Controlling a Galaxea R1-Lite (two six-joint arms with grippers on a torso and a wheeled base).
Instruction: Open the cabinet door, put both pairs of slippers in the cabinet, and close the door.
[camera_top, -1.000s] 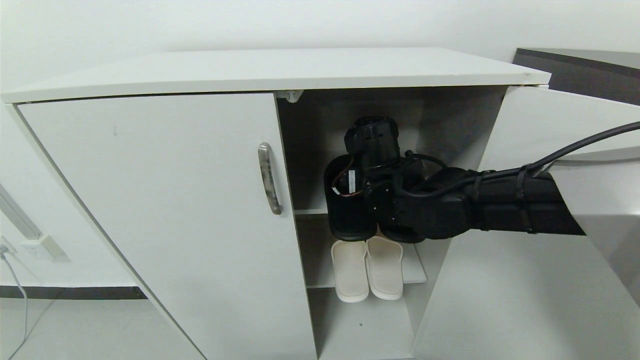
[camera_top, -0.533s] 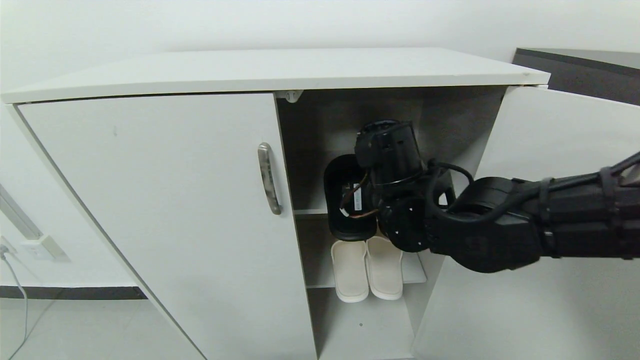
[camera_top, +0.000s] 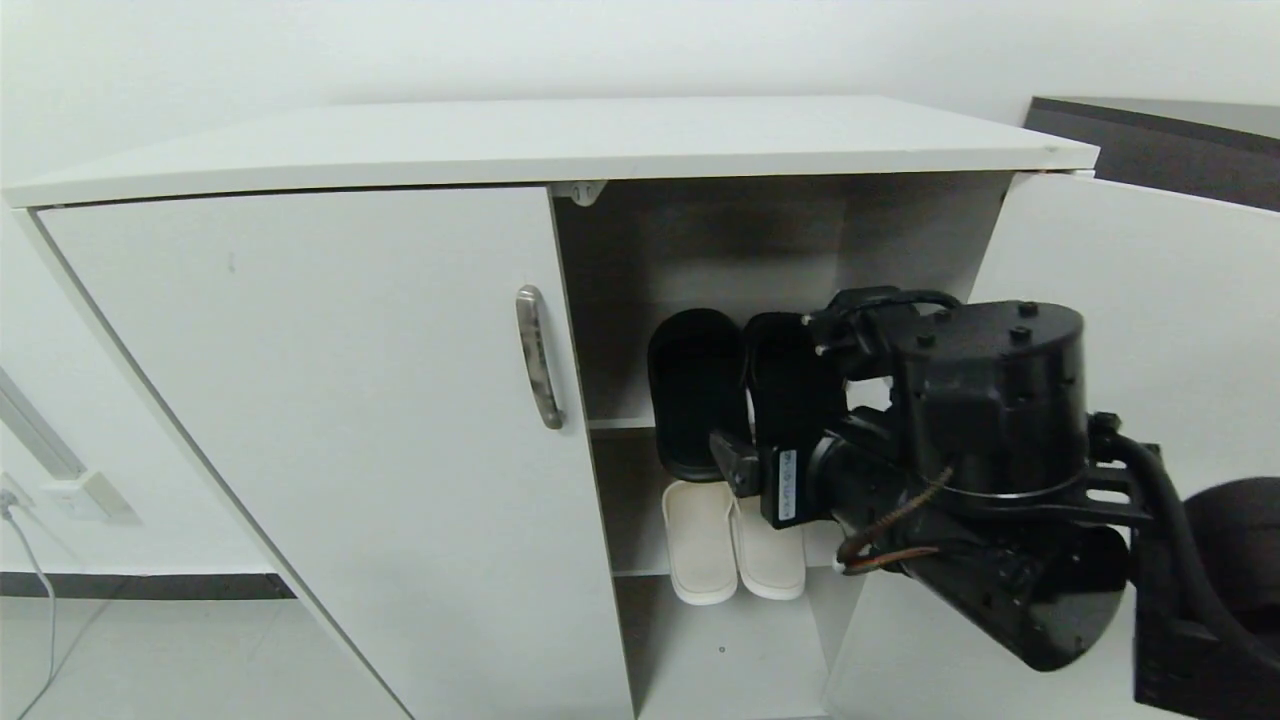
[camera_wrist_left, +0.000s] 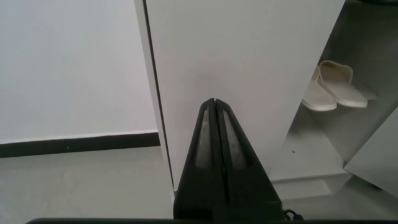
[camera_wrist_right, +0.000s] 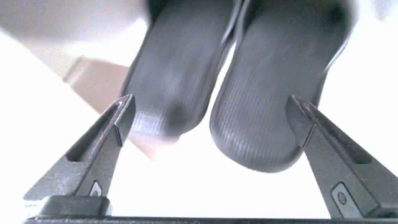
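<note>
Left gripper (camera_wrist_left: 214, 107): fingers pressed flat together, nothing between them, pointed at the white cabinet (camera_top: 560, 140) near its closed left door (camera_top: 300, 400). Metal handle (camera_top: 540, 357) runs upright along that door's right edge.

Open compartment, upper shelf: black slippers (camera_top: 700, 395) side by side, touching, heels past the shelf's front edge. Lower shelf: white slippers (camera_top: 735, 540) side by side, heels also overhanging.

Right gripper (camera_wrist_right: 210, 102): fingers spread wide, grasping nothing, just in front of the black pair's heels and apart from them.

Right door (camera_top: 1150, 300) swung open.
</note>
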